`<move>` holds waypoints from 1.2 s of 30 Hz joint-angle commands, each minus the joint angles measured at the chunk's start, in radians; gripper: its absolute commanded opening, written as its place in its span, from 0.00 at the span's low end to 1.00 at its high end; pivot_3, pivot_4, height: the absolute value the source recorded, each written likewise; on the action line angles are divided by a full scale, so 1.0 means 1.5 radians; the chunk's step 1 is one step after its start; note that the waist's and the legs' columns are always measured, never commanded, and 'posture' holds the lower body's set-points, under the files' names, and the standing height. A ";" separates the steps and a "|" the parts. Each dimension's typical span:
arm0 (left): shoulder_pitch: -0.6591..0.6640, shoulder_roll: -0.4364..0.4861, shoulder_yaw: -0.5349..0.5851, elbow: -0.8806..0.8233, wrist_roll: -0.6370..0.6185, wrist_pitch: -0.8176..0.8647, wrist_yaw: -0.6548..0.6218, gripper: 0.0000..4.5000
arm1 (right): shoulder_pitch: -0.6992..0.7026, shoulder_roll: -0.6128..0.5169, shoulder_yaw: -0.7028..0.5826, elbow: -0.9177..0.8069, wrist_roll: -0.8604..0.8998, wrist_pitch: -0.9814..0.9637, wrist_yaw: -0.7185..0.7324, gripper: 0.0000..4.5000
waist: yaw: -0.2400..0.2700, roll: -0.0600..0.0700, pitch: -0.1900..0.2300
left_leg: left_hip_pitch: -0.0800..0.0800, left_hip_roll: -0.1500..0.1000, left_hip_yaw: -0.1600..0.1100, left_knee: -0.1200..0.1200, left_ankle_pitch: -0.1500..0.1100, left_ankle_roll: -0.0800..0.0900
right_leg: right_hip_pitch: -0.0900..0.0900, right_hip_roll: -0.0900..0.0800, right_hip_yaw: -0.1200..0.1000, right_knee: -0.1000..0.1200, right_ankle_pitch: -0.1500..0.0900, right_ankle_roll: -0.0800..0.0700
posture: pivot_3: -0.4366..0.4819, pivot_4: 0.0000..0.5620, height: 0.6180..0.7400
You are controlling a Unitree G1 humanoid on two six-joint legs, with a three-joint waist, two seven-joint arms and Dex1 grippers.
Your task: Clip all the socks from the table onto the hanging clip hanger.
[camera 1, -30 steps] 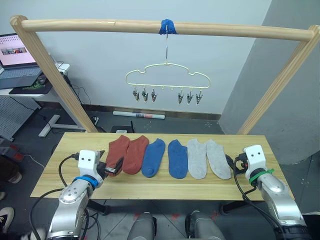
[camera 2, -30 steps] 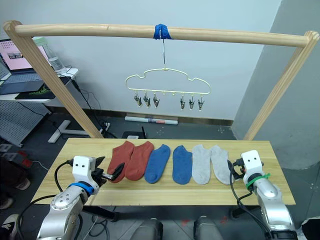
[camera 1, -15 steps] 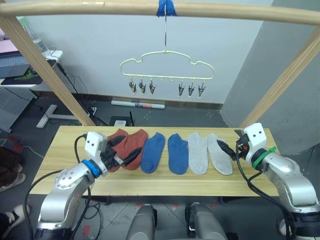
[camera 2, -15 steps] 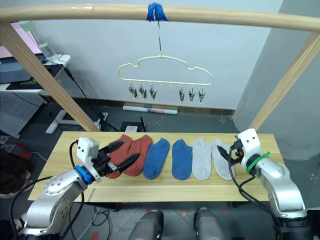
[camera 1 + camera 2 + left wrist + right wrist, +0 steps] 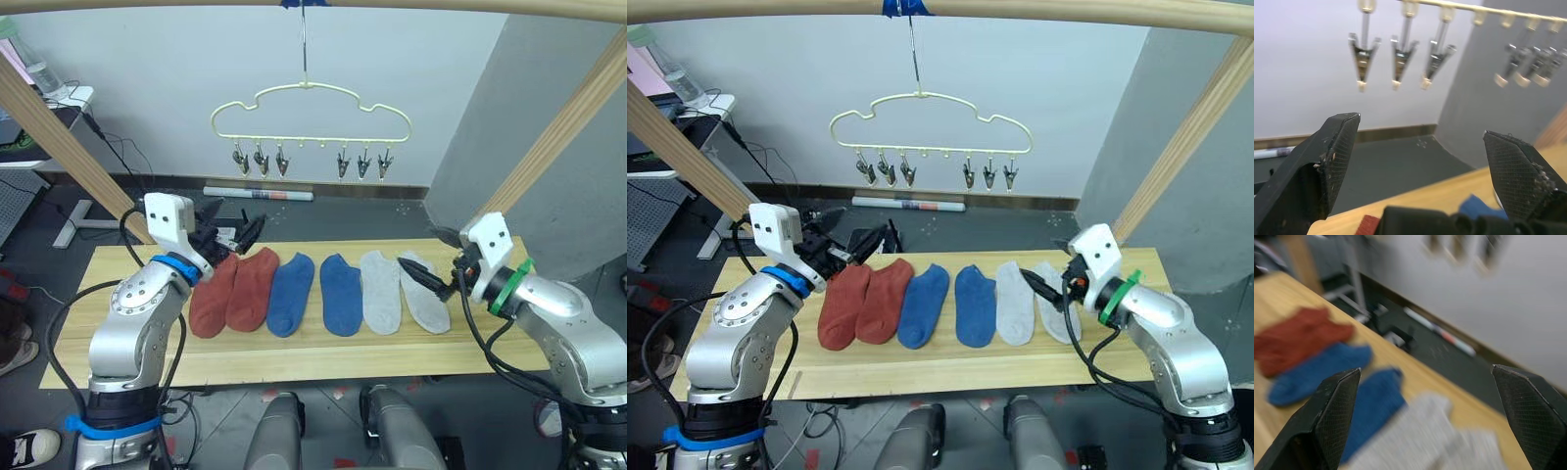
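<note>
Socks [image 5: 320,294] lie flat in a row on the table [image 5: 294,354], two red, two blue, two grey, easy for me to pick. My left gripper [image 5: 233,232] is spread wide above the red pair. My right gripper [image 5: 424,282], also spread, sits by the grey ones. Clip hanger [image 5: 310,108] hangs overhead, its clips bare.

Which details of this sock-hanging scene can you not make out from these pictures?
- Clip hanger hook top: cut off by the left eye view's upper edge.
- Clips: blurred in the right wrist view.
- Table legs: hidden beneath the tabletop.
</note>
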 commanded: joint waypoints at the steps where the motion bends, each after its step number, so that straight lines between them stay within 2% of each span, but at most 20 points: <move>1: -0.030 -0.021 0.025 0.009 0.016 -0.024 0.049 1.00 | -0.096 0.020 -0.001 -0.022 0.057 0.010 0.011 1.00 | -0.001 -0.001 0.006 | 0.000 0.000 0.000 0.000 0.000 0.000 | 0.000 0.000 0.000 0.000 0.000 0.000 | 0.48 0.55 1.00; 3: -0.053 -0.033 0.028 0.036 0.028 -0.041 0.068 1.00 | -0.151 0.032 0.012 -0.014 0.074 0.012 0.021 1.00 | -0.002 0.000 0.009 | 0.000 -0.001 0.001 0.001 0.000 0.000 | -0.001 0.000 0.001 0.001 0.001 0.002 | 0.47 0.55 1.00; 7: -0.101 -0.038 0.036 0.098 0.043 -0.075 0.078 1.00 | -0.196 0.051 0.028 0.009 0.073 0.016 0.004 1.00 | 0.002 -0.001 0.009 | 0.000 -0.001 -0.001 0.001 0.000 0.000 | 0.000 0.000 -0.001 0.000 0.001 0.002 | 0.47 0.54 1.00; 11: -0.155 -0.031 0.032 0.172 0.052 -0.112 0.058 1.00 | -0.233 0.060 0.040 0.016 0.084 0.017 0.007 1.00 | 0.001 -0.001 0.009 | -0.002 -0.002 0.000 0.001 0.000 0.000 | -0.001 -0.002 0.000 0.000 0.001 0.002 | 0.47 0.54 1.00; 19: -0.198 -0.026 0.008 0.243 0.064 -0.147 0.007 1.00 | -0.264 0.073 0.046 0.004 0.104 0.049 -0.009 1.00 | -0.001 -0.001 0.009 | -0.003 -0.003 -0.001 0.001 0.000 0.000 | -0.002 -0.003 -0.001 0.000 0.001 0.002 | 0.46 0.52 1.00; 22: -0.215 -0.023 0.010 0.283 0.073 -0.172 0.002 0.88 | -0.283 0.082 0.047 0.001 0.113 0.059 -0.017 1.00 | -0.001 -0.001 0.009 | -0.003 -0.004 -0.001 0.001 0.000 0.000 | -0.003 -0.003 -0.001 0.000 0.001 0.002 | 0.45 0.52 1.00; 26: -0.234 -0.021 0.010 0.316 0.077 -0.189 -0.010 0.64 | -0.291 0.085 0.048 0.000 0.115 0.063 -0.021 1.00 | -0.002 -0.001 0.009 | -0.003 -0.004 -0.001 0.001 0.000 0.000 | -0.003 -0.003 -0.001 0.000 0.001 0.002 | 0.44 0.52 1.00; 36: -0.280 -0.024 0.000 0.393 0.092 -0.229 -0.031 0.64 | -0.301 0.088 0.050 0.004 0.114 0.061 -0.026 1.00 | -0.003 -0.001 0.009 | -0.004 -0.004 -0.002 0.001 0.000 0.000 | -0.003 -0.003 -0.001 0.000 0.001 0.002 | 0.44 0.53 1.00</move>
